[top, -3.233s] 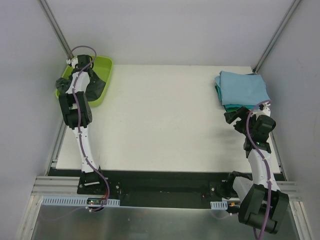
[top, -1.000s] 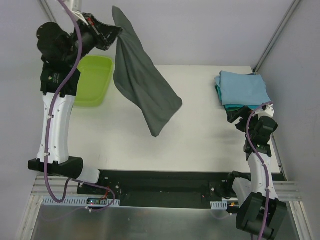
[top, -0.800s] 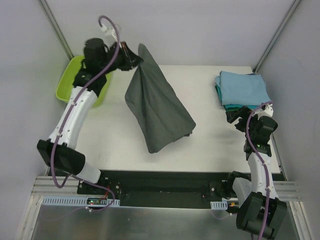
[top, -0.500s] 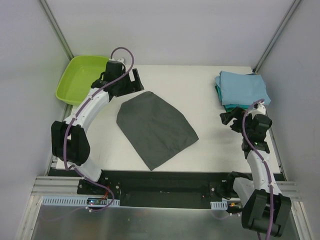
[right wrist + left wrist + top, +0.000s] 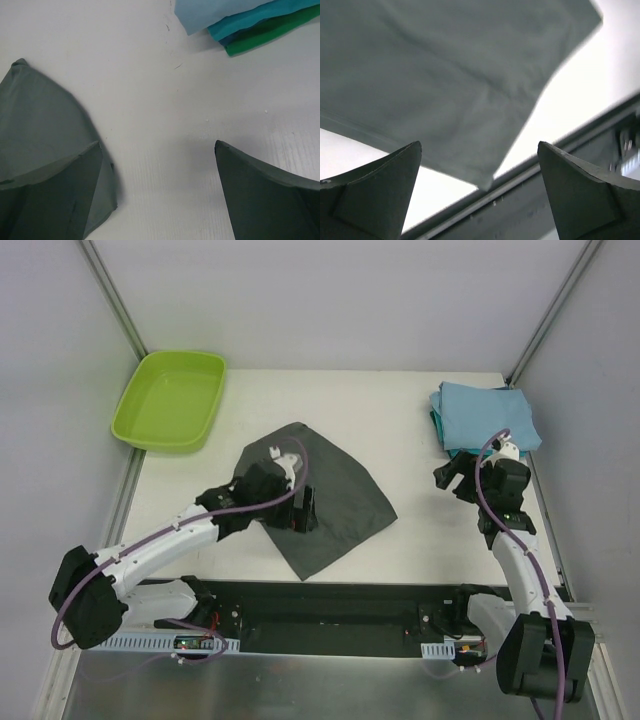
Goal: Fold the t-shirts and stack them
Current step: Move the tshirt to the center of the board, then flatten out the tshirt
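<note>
Plainly, the dark grey t-shirt (image 5: 345, 485) lies loosely spread and unfolded mid-counter (image 5: 420, 540), one corner near the front edge. The folded light blue and teal shirts (image 5: 487, 415) sit stacked at the far right corner. The left fingers (image 5: 375, 195) hover wide apart over the grey cloth, holding nothing. The right fingers (image 5: 265, 190) are equally wide and empty between cloth and stack. By my reading, this shirt's folding and stacking both remain.

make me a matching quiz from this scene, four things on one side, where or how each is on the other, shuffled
1 grey t-shirt
2 green tub
3 folded stack
4 left end effector

a far right corner
b far left corner, empty
c spread out in the middle
d open, over the grey t-shirt

Pairs: 1-c, 2-b, 3-a, 4-d
</note>
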You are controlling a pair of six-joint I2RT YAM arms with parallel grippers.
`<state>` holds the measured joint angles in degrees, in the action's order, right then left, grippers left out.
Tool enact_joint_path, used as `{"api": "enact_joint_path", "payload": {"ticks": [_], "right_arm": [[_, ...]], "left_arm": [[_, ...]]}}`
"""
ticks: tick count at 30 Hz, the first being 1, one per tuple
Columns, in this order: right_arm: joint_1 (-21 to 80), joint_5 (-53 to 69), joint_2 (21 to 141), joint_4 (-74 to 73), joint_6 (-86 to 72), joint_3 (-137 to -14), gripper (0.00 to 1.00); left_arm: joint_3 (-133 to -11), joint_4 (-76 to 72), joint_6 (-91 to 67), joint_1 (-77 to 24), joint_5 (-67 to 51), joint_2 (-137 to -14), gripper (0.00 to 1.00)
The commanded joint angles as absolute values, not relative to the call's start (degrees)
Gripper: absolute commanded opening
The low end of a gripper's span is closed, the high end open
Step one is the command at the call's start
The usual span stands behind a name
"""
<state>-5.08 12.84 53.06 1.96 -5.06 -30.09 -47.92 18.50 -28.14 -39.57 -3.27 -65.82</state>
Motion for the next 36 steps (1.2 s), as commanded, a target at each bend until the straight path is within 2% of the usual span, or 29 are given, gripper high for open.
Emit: {"api": "enact_joint_path", "payload": {"ticks": [1, 9, 14, 16, 27, 29, 30, 32, 33, 36], "right_arm": [[-4.7, 12.8, 54.7, 0.6, -4.1, -33.6, 0.96], [-4.6, 12.7, 55.5, 0.3, -4.0, -34.0, 0.96], [-4.6, 12.0, 55.5, 0.3, -3.8, -34.1, 0.96], [-4.5, 11.9, 55.5, 0.3, -3.8, -34.2, 0.96], [-4.6, 11.3, 55.6, -1.4, -3.3, -34.4, 0.96], [-4.6, 11.2, 55.5, -1.5, -3.4, -34.4, 0.96], [-4.6, 11.1, 55.5, -1.5, -3.3, -34.3, 0.96], [-4.6, 11.1, 55.5, -1.4, -3.4, -34.4, 0.96], [-4.6, 11.2, 55.5, -1.5, -3.3, -34.4, 0.96], [-4.5, 12.4, 55.7, -1.7, -3.1, -34.5, 0.96]], "left_arm": [[-43.1, 20.6, -32.4, -47.9, -7.4, -63.0, 0.99], [-45.1, 22.7, -37.1, -61.3, -7.6, -76.3, 0.97], [-47.1, 27.1, -38.4, -63.0, -3.1, -81.8, 0.95], [-47.2, 27.2, -38.7, -63.2, -3.0, -83.2, 0.9], [-50.6, 31.4, -40.2, -65.4, 2.1, -89.8, 0.52], [-51.0, 32.5, -40.8, -65.4, 3.9, -91.2, 0.42], [-51.3, 33.7, -41.3, -65.5, 5.1, -92.1, 0.34], [-52.3, 35.0, -42.3, -65.5, 8.1, -93.2, 0.09], [-53.0, 35.7, -42.7, -65.5, 9.7, -93.4, 0.0], [-56.6, 37.0, -42.4, -65.4, 16.4, -91.4, 0.0]]}}
